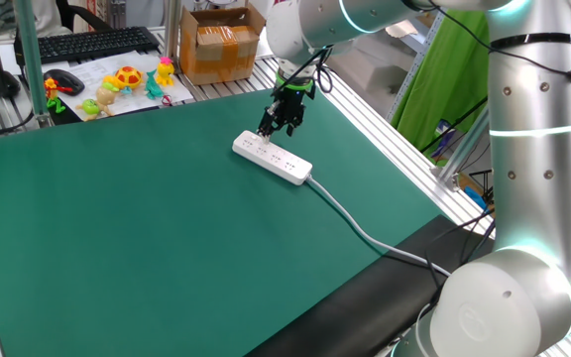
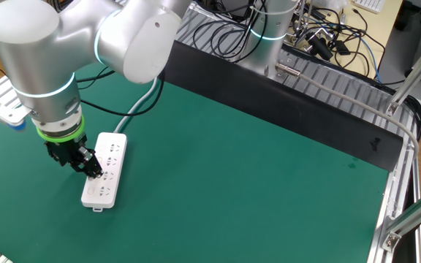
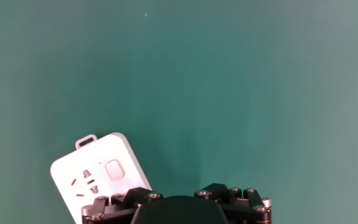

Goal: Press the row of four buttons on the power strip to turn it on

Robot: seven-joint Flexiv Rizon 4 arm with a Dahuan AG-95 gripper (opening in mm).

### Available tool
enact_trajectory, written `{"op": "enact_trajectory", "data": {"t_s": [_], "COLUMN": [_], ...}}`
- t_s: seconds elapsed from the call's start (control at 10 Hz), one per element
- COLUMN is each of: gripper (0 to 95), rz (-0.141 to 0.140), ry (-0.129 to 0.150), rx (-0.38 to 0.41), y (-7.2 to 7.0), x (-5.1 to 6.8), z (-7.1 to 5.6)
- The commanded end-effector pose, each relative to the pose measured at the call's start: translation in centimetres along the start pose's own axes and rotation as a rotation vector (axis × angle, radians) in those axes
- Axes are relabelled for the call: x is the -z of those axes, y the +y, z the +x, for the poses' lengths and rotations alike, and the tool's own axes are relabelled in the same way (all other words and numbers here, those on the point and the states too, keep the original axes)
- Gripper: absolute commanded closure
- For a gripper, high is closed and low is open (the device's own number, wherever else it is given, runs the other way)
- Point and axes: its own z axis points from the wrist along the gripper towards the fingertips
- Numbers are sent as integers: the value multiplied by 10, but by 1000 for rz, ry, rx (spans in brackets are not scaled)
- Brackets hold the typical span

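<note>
The gripper (image 2: 86, 165) hangs at centre-left over the power strip (image 2: 107, 166), finger gap unclear; strip looks light, stiff, likely to slide; press its buttons (image 3: 112, 169) straight down.

A large robot arm of smooth silver-grey cylindrical segments (image 1: 533, 149), its joints ringed with glowing pale cyan light bands. A bright green collar sits above the small black metal end effector (image 2: 86, 166). Black cables run along the wrist. Silver screw heads stud the black finger links.

This looks like a robotics lab: a green-matted table (image 1: 117, 228) framed in aluminium rails (image 1: 385, 149), tangled cables (image 2: 327, 33), a keyboard (image 1: 92, 43), cardboard box (image 1: 221, 45) and what may be plastic toys (image 1: 127, 81).
</note>
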Motion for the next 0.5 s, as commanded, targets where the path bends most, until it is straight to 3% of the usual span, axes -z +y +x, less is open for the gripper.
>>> {"op": "enact_trajectory", "data": {"t_s": [0.1, 0.5], "gripper": [190, 190], "rz": [4, -1], "ry": [5, 4], "rx": [29, 53], "y": [-1, -3], "x": [-1, 4], "z": [0, -2]}}
